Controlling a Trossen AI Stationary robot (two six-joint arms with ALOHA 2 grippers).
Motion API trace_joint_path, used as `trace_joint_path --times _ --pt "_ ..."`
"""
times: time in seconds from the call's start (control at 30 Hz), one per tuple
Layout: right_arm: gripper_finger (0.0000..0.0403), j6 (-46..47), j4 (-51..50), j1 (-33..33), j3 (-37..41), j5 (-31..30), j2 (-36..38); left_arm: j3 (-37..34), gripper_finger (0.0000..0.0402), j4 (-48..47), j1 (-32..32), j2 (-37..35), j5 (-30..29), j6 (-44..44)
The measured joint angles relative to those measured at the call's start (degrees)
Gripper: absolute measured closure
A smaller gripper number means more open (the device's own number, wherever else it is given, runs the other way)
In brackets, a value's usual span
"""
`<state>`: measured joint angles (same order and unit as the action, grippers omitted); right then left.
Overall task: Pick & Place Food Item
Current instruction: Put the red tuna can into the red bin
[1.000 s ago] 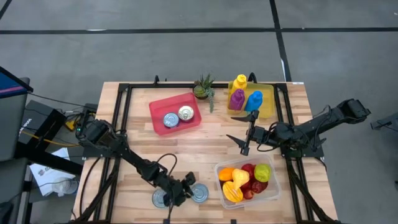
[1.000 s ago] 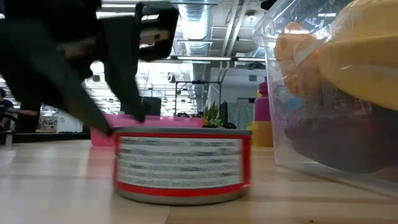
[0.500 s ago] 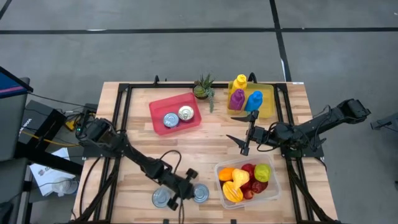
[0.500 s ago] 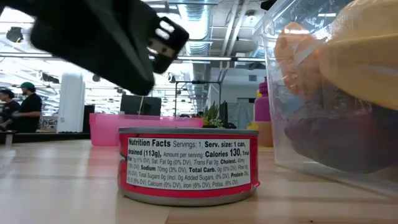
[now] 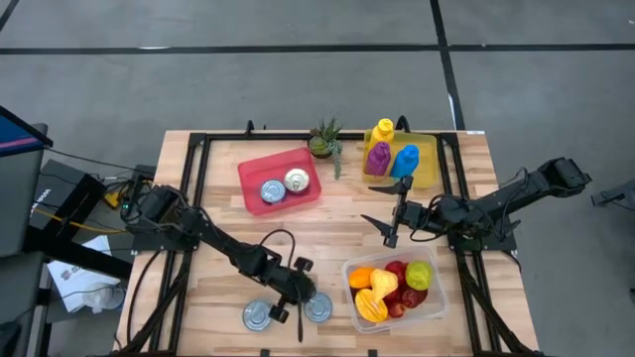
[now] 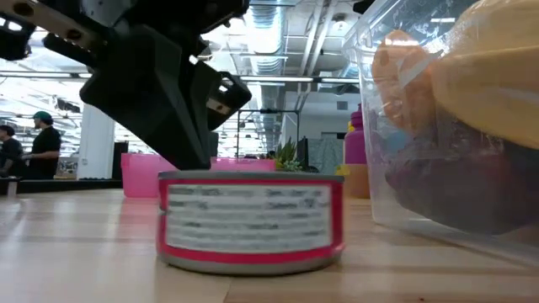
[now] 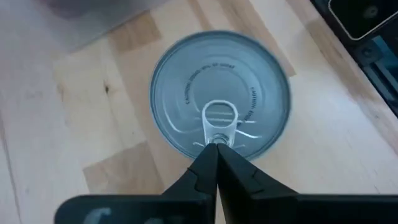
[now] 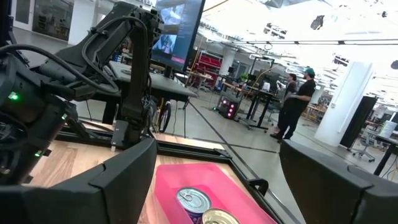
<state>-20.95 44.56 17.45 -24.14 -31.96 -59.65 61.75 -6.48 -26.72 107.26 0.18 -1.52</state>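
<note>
Hovering at lower centre of the high view, left gripper [image 5: 299, 295], jaws together, sits above the can [image 7: 221, 93] on the desk [image 5: 327, 233]; closed jaws risk nudging it. Right gripper [image 5: 392, 226] waits, jaws apart.

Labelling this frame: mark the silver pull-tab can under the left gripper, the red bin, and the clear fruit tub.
Silver pull-tab can [image 7: 221, 93], left wrist view, lid.
Red bin [image 5: 310, 159], high view, rim.
Clear fruit tub [image 5: 438, 297], high view, rim.
</note>
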Motion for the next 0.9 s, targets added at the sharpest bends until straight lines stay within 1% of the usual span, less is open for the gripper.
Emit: trace_joint_path --times 0.1,0.23,0.37,0.47,0.57,0.7,0.8,0.9 --pt "0.0075 0.00 0.00 0.00 0.00 -0.08 0.02 0.14 0.0401 -2.83 0.61 -0.15 -0.68 -0.79" --pt "0.0075 -0.02 0.00 0.00 0.00 -0.74 0.02 -0.27 0.0401 -11.13 1.32 -0.13 -4.82 -0.92" --pt "0.0075 -0.04 -0.02 0.04 0.00 -1.10 0.02 -0.13 0.0401 -17.26 1.75 -1.26 -8.35 -1.19" --pt "0.0075 -0.04 -0.52 0.02 0.02 -1.10 0.02 -0.16 0.0401 -19.03 1.73 -2.49 -9.95 -1.79" --pt "0.0075 -0.03 -0.73 0.03 0.02 -1.10 0.02 -0.14 0.0401 -20.67 1.69 -5.53 -13.50 -1.82" --pt "0.0075 -0.02 -0.63 0.02 0.02 -1.10 0.02 -0.17 0.0401 -23.12 1.82 -11.38 -19.25 -2.74" --pt "0.0075 -0.02 -0.44 0.02 0.02 -1.20 0.02 -0.15 0.0401 -22.68 2.10 -16.90 -20.01 -6.69" --pt "0.0075 -0.02 -0.43 0.00 0.02 -1.73 0.02 -0.15 0.0394 -21.58 2.10 -20.90 -18.70 -9.82"
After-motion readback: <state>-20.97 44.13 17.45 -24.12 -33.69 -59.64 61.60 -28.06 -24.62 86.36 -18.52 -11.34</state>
